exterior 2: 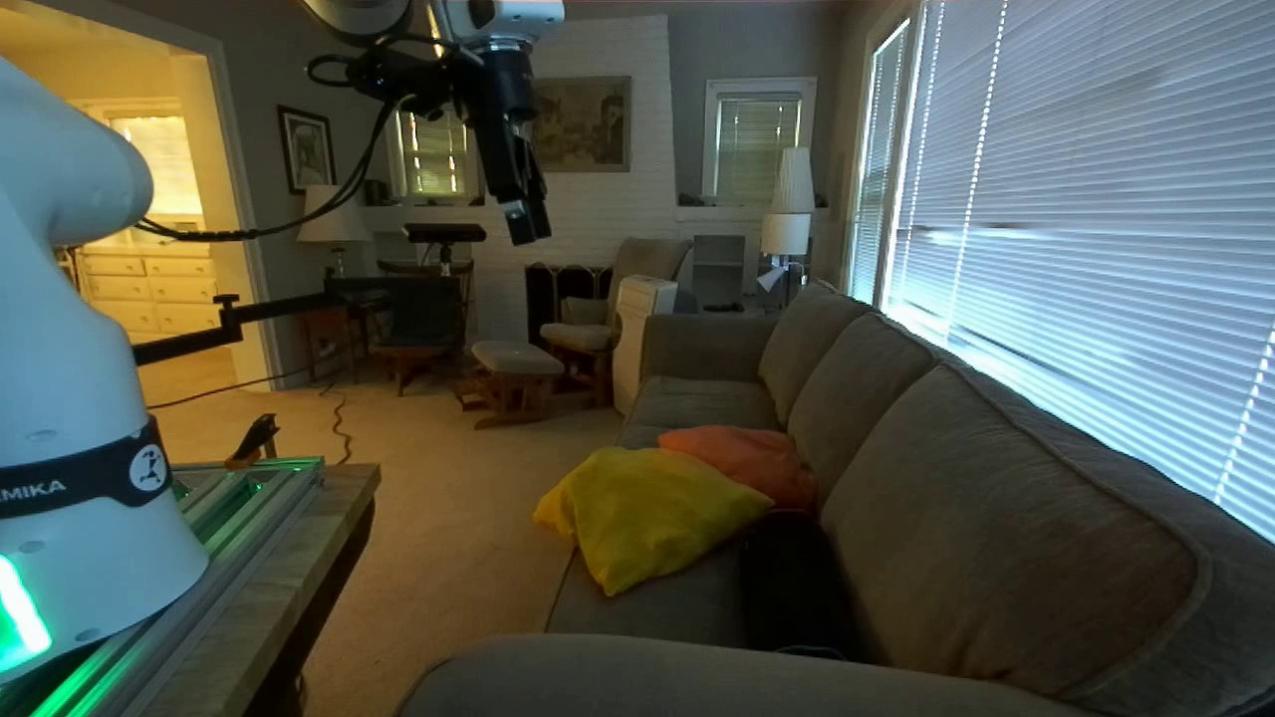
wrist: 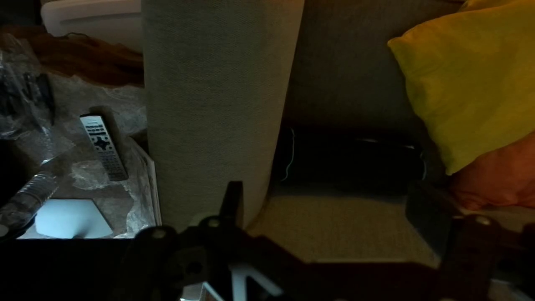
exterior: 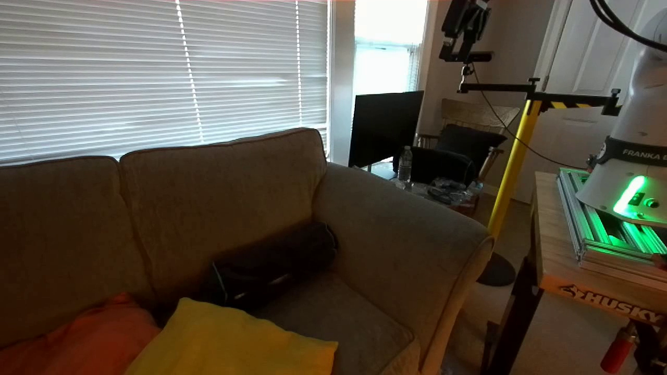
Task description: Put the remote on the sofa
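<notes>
Claw [wrist: 328, 193] spread, the remote [wrist: 104, 147] lies well left in wrist view.

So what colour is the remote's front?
The remote looks silvery grey with dark buttons; it shows best in the wrist view.

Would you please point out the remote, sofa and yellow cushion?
Remote [wrist: 104, 147], wrist view: button face.
Sofa [exterior: 224, 192], in an exterior view: backrest.
Yellow cushion [exterior 2: 652, 513], in an exterior view: upper face.

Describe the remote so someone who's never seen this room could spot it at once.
In the wrist view, find the arm of the sofa. Left of it is a cluttered side table. The remote there is the slim silvery-faced bar with buttons, unlike the clear bottle.
</notes>
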Motion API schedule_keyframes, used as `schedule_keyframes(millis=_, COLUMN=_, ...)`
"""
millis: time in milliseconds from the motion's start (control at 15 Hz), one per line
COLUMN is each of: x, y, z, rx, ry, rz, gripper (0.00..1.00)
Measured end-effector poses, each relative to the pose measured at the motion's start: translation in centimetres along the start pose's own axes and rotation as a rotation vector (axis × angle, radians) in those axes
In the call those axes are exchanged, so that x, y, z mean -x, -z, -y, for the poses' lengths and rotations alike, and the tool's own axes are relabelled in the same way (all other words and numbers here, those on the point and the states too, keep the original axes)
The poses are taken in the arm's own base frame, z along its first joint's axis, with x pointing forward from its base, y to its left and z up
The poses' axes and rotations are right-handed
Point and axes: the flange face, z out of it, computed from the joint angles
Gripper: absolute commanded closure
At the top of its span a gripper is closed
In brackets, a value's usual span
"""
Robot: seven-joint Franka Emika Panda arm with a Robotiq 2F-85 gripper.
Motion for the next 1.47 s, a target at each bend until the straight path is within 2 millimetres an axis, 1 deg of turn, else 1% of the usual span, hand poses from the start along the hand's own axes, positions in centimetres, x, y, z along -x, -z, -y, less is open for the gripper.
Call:
schedule_keyframes(millis=1133, x=0.0, y=0.0, z=-0.1, rx=0.001, ry=-0.003, rz=0.000, gripper=0.00)
schedule_keyframes(millis=1267, x=-0.2, y=-0.3, z=-0.7, rx=0.013, ry=-0.075, rz=0.015, gripper=0.00)
schedule_keyframes(millis=1467, x=-0.9, y=-1.4, z=-2.4, rx=0.038, ry=-0.236, rz=0.035, gripper=0.00)
